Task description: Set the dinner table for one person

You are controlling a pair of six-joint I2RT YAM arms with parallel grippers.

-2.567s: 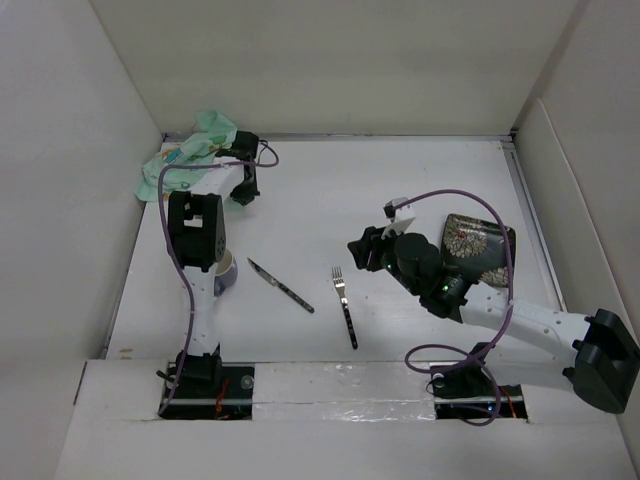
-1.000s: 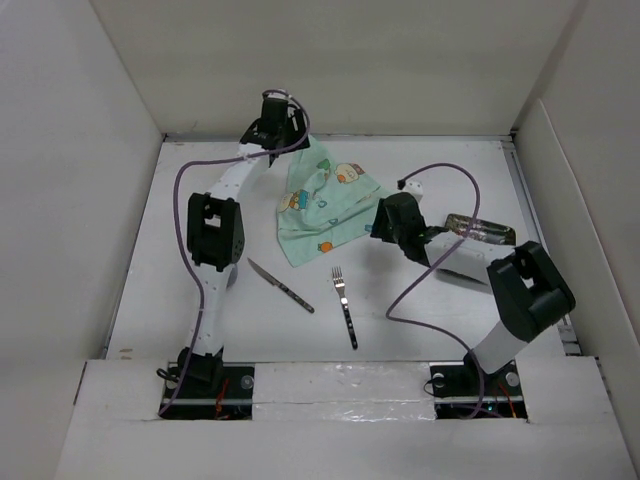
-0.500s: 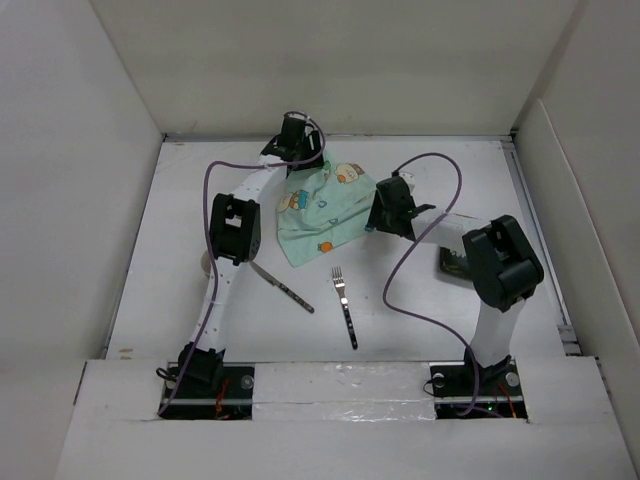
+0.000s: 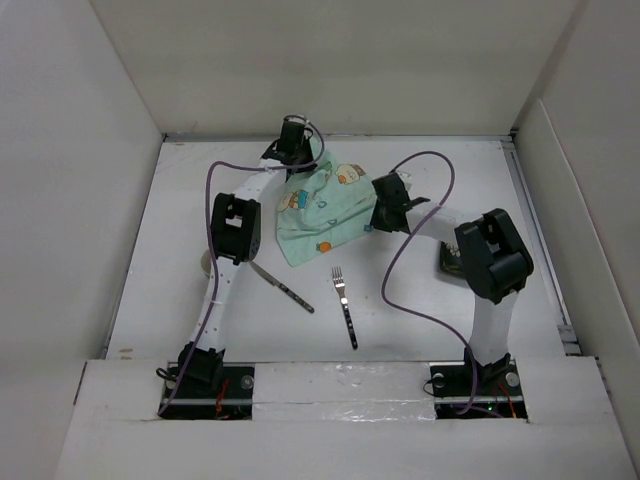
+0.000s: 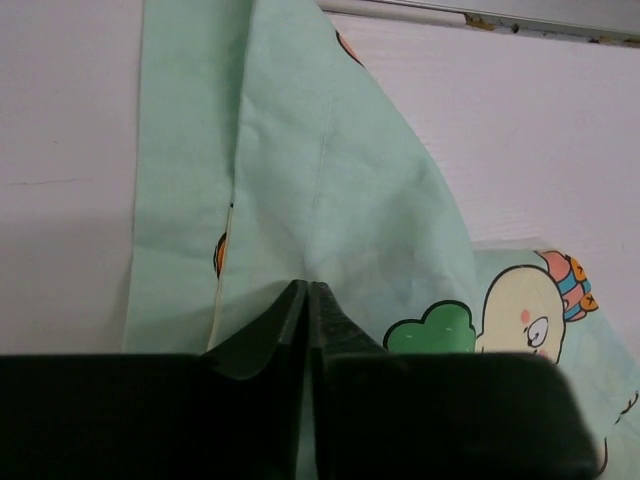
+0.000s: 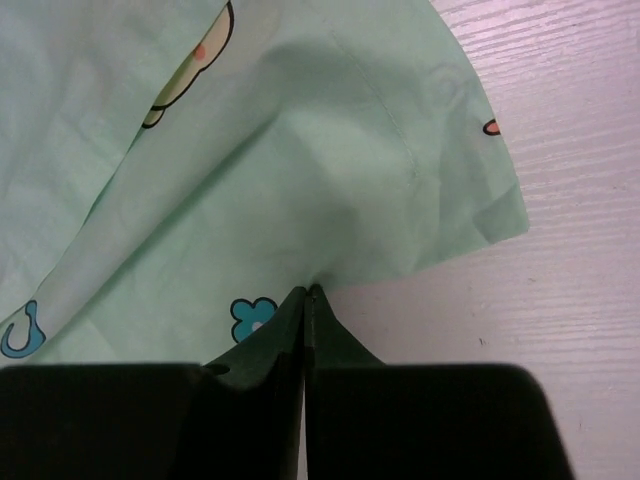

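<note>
A mint-green cartoon-printed cloth [image 4: 320, 212] lies spread on the far middle of the dinner table [image 4: 460, 165]. My left gripper [image 4: 292, 163] is shut on the cloth's far corner; in the left wrist view its jaws [image 5: 307, 286] pinch a raised fold of cloth [image 5: 330, 190]. My right gripper [image 4: 381, 208] is shut on the cloth's right edge; in the right wrist view the jaws [image 6: 304, 291] meet at the hem of the cloth [image 6: 300, 160]. A knife [image 4: 281, 286] and a fork [image 4: 345, 306] lie nearer the front, apart from both grippers.
A dark patterned plate [image 4: 450, 264] shows partly behind the right arm's elbow. A pale mug peeks out left of the left arm. Upright white panels close in the left, back and right sides.
Both grippers have shut on the cloth's edges in the last few seconds. Meanwhile, the cloth went from a crumpled heap at the far left to lying spread in the middle.
</note>
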